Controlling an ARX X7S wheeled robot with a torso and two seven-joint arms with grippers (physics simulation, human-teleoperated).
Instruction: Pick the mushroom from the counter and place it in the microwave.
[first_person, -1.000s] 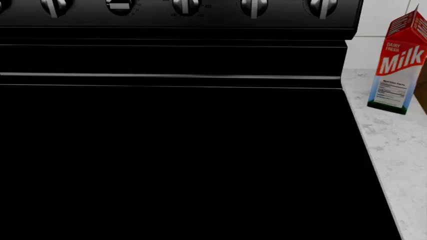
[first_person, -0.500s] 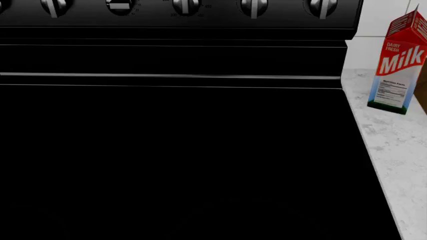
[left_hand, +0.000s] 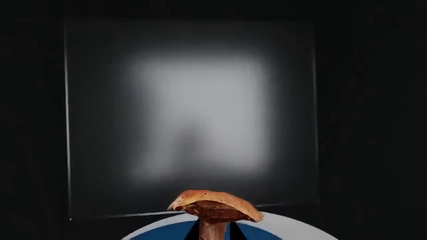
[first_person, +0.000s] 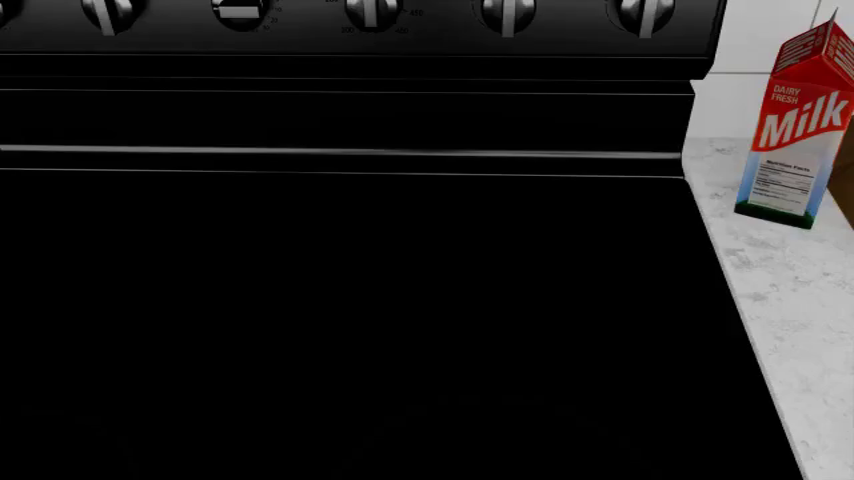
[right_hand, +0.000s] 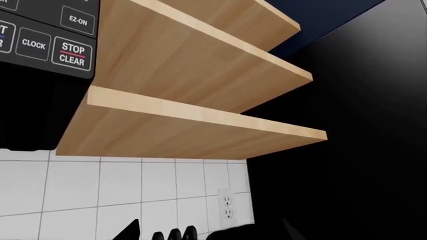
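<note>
In the left wrist view the mushroom (left_hand: 213, 205), with its reddish-brown cap and tan stem, stands upright between the two dark fingers of my left gripper (left_hand: 213, 232), which is shut on the stem. Behind it lies a dark box-like cavity with a dim grey back wall (left_hand: 193, 115), apparently the microwave's inside. Under the mushroom shows a round white-and-blue disc (left_hand: 293, 231). The microwave's button panel (right_hand: 47, 42) appears in the right wrist view. Only the dark fingertips (right_hand: 131, 231) of my right gripper (right_hand: 210, 232) show, spread apart and holding nothing. The counter (first_person: 801, 300) is at the head view's right; no gripper appears there.
A black stove (first_person: 347, 300) with a row of knobs fills most of the head view. A red milk carton (first_person: 797, 130) stands on the counter beside it. The right wrist view shows wooden shelves (right_hand: 193, 80), white wall tiles with an outlet (right_hand: 227, 205) and black handles (right_hand: 173, 234).
</note>
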